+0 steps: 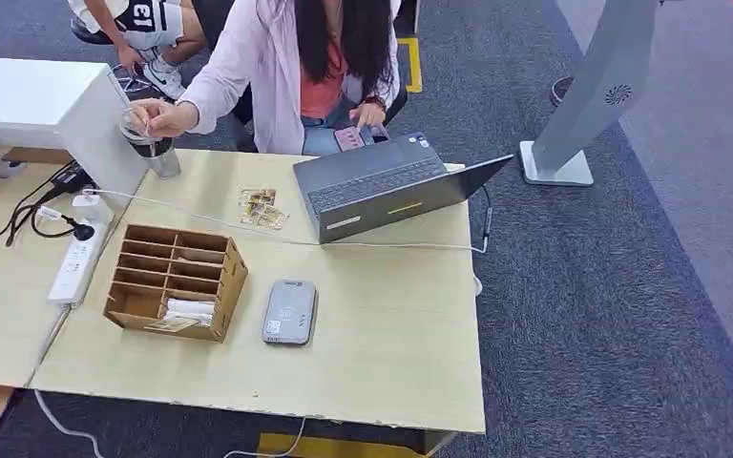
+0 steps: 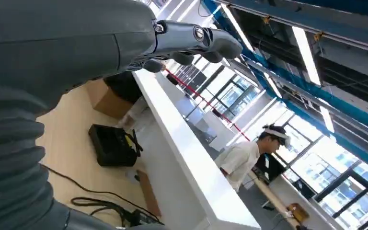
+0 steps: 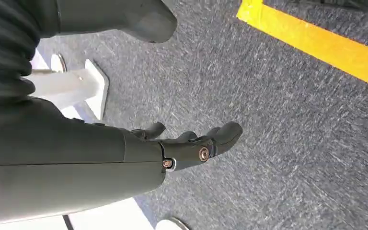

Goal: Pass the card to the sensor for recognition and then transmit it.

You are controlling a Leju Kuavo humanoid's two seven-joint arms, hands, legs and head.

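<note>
Seated person [image 1: 291, 67] cut off above the shoulders by the top edge; laptop [image 1: 391, 186] screen seen edge-on, contents untellable; card reader [image 1: 290, 311] markings too small to read; items in wooden organiser [image 1: 177, 277] lower compartments indistinct; white table [image 1: 19, 100] cropped at upper left

Both hands, the left hand [image 2: 124, 43] and the right hand [image 3: 139, 153], have grey ribbed covers, smooth grey shells, darker fingers [image 3: 220, 136] and copper-coloured screws.
</note>
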